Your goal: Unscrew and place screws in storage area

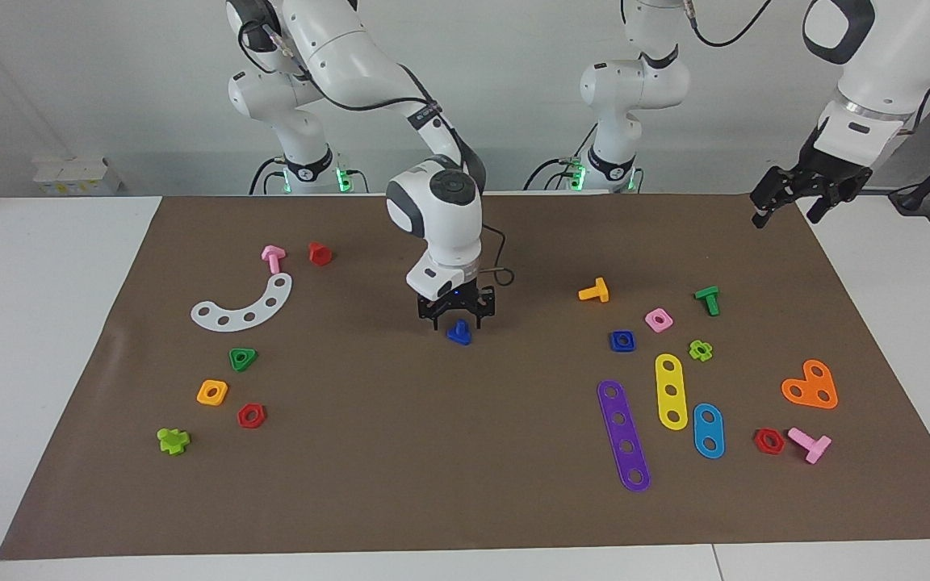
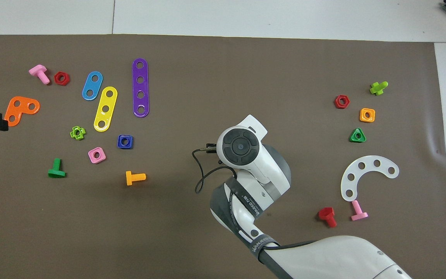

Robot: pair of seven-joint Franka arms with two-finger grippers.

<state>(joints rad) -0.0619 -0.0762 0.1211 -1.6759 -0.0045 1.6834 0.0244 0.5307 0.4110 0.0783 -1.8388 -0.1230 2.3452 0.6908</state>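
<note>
The blue bolt stands on its triangular head, stem up, on the brown mat at mid-table. My right gripper is low over it, fingers spread to either side of the stem and apart from it. In the overhead view my right arm's wrist hides the bolt. The blue square nut lies loose toward the left arm's end, also seen in the overhead view. My left gripper is moving open and empty, raised over the mat's left edge.
Around the nut lie an orange bolt, pink nut, green bolt, and yellow, purple and light-blue strips. Toward the right arm's end lie a white curved strip, pink bolt and several nuts.
</note>
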